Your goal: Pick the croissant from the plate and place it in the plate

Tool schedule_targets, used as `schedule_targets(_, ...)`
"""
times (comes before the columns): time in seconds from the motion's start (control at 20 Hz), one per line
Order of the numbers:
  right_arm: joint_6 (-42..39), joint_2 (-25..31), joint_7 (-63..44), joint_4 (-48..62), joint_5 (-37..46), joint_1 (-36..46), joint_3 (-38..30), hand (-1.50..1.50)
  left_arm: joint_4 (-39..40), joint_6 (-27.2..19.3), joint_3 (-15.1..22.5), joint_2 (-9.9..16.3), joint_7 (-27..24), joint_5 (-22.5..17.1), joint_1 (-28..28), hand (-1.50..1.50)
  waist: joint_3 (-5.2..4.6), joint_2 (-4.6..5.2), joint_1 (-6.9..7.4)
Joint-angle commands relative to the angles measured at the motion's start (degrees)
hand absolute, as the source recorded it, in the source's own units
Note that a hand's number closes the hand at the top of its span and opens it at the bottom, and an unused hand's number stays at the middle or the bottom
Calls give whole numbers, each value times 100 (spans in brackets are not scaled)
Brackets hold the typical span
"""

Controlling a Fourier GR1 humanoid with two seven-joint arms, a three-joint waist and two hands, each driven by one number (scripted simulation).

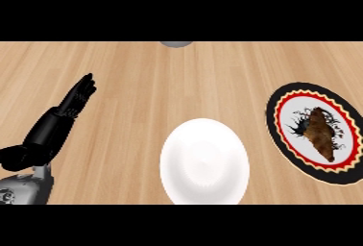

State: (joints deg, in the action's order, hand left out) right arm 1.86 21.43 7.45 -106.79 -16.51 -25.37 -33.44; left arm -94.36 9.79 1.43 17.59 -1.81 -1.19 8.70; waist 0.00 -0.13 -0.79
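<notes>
You had a wooden bench (pixel 177 81) filling the view, its grain running from near to far. On it stood two containers, near each other but not touching. The smaller showing was the plain white plate (pixel 204 162), low in the middle of the view, and it held nothing. To its right stood the patterned plate (pixel 284 103), dark-rimmed with a red and yellow scalloped ring around a white centre. The croissant (pixel 322 133) lay in that white centre, long and brown, set lengthwise along the plate and wholly inside the red ring. Dark markings showed on the plate around the croissant; you could not tell from this view whether they were pattern or crumbs.

Your left hand (pixel 77 99) showed at the view's left, on a black wrist above a grey forearm, fingers straight and together, pointing up and away over the bench. It held nothing and stood well apart from both plates. Your right hand did not show.

A small grey object (pixel 175 43) sat at the far edge of the bench, cut off by the view; you could not identify it.
</notes>
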Motion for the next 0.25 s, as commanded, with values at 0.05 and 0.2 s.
schedule_targets(0.05, -628, -5, -156, -185, -161, -209, -484, -150, -196, 288, -224, 49, 233, -172, 80, 0, -1, 6, 42)
schedule_targets(0.2, -1010, -158, 115, 3, -46, -175, -580, -150, -30, 167, -20, -233, -170, 187, -116, 0, -1, 8, 44)
